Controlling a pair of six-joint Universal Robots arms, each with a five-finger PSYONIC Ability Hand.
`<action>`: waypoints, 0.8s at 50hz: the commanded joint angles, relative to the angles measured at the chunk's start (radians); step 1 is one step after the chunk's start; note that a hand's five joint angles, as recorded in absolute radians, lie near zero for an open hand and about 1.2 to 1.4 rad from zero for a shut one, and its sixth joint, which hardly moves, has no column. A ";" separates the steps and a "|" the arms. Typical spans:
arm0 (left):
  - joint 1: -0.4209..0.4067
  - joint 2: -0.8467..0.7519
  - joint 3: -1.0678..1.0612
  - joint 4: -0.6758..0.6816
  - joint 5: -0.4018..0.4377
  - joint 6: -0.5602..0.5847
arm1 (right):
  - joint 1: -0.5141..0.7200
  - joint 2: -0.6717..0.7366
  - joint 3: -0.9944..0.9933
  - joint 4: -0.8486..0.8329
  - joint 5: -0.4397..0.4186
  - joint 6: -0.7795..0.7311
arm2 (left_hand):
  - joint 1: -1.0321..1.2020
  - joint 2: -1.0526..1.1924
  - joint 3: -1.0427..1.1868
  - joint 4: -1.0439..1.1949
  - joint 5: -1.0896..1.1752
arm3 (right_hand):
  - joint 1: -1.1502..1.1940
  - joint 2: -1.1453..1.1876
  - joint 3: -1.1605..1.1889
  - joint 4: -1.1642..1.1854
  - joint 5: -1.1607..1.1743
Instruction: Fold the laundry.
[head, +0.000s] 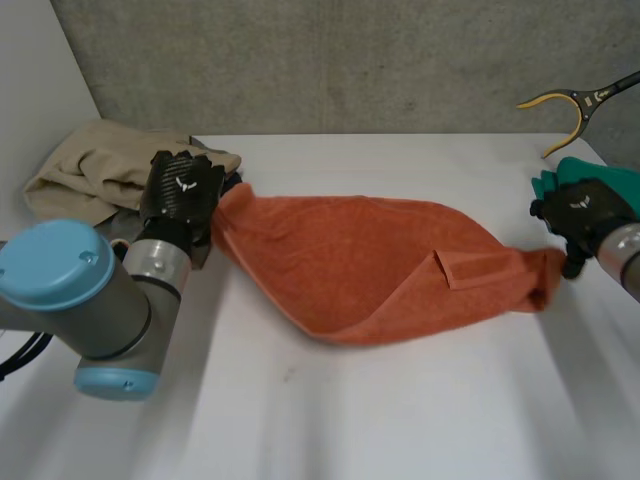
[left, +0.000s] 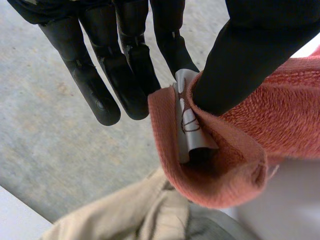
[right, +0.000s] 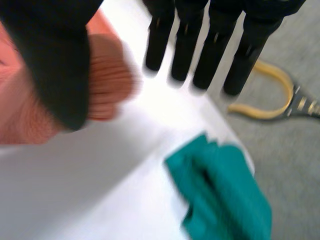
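1. The left hand (left: 102, 90) pinches the left corner of the orange towel (head: 360, 265) between its thumb and one finger. Its other fingers are straight.
2. A small grey tag (left: 190, 125) on that corner sits right by the thumb.
3. The right hand (right: 55, 65) holds its fingers straight and away from the towel. Its thumb is over the towel's right end, but it is not clear if it touches.
4. The towel lies in the middle of the white table (head: 350, 430). It reaches from one hand to the other.
5. A heap of tan cloth (head: 85, 165) sits at the far left, just beside the left hand.
6. A green cloth (right: 225, 195) lies near the right hand, at the table's right edge.
7. A yellow and black tool (head: 575, 100) lies past the green cloth, at the far right.
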 joint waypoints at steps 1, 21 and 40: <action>0.000 0.066 -0.055 -0.002 0.000 -0.001 | -0.057 -0.068 0.032 0.031 0.026 -0.080 | 0.235 0.210 0.201 0.195 0.255 | -0.320 -0.324 -0.346 -0.349 -0.325; -0.046 0.166 -0.105 -0.002 -0.003 -0.009 | 0.343 0.068 -0.248 0.215 0.238 0.474 | 0.235 0.210 0.201 0.195 0.255 | -0.254 -0.259 -0.280 -0.284 -0.259; -0.046 0.270 -0.138 -0.016 -0.003 -0.012 | 0.373 0.087 -0.293 0.045 0.318 0.521 | 0.235 0.210 0.201 0.195 0.255 | -0.236 -0.241 -0.262 -0.265 -0.241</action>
